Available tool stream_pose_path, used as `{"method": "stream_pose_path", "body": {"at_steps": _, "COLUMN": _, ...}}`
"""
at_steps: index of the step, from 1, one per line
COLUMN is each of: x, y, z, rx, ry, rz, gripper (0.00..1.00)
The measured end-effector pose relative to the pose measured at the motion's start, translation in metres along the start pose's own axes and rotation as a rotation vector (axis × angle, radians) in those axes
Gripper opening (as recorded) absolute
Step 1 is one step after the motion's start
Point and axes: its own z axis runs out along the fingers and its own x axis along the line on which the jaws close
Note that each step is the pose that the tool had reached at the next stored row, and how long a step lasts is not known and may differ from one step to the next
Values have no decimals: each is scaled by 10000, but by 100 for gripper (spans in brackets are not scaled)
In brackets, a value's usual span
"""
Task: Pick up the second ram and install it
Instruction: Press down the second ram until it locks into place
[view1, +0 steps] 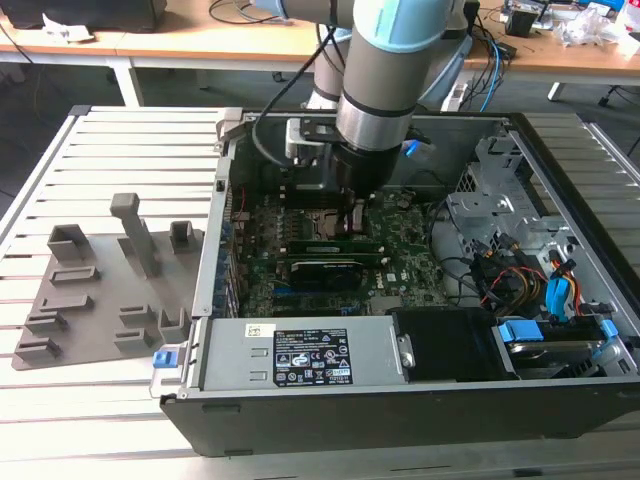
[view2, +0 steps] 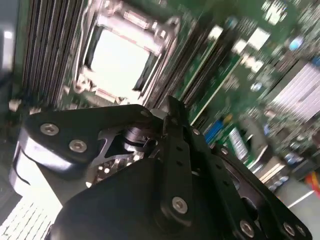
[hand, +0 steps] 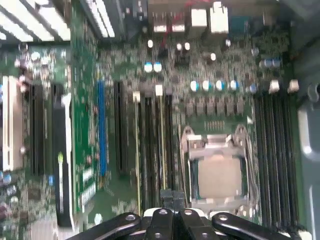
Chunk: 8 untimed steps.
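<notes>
The arm reaches down into the open computer case, its gripper low over the motherboard beside the processor socket. In both wrist views the gripper's fingertips look drawn close together at the memory slots, and a thin pale edge runs along one slot right under them; that is probably the second ram, standing on edge in its slot, though I cannot tell for certain whether the gripper is clamped on it or only resting above it. In the exterior view the grey holder tray on the slatted tabletop to the exterior view's left carries no stick. By my judgement such a module is light and stiff but fragile: the board is thin, its chips and contact edge dislike side load, and it slips easily if pinched at a slant. The safest hold would be across the flat faces near the middle of the top edge, pushing straight down along the slot.
</notes>
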Motion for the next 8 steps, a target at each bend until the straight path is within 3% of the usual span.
{"method": "stream_pose_path", "body": {"at_steps": 2, "x": 13, "y": 242, "z": 18, "rx": 27, "ry": -2, "rz": -1, "gripper": 11}}
{"method": "stream_pose_path", "body": {"at_steps": 5, "x": 25, "y": 417, "z": 37, "rx": 52, "ry": -2, "rz": -2, "gripper": 11}}
{"method": "stream_pose_path", "body": {"at_steps": 8, "x": 40, "y": 468, "z": 111, "rx": 52, "ry": 0, "rz": -3, "gripper": 11}}
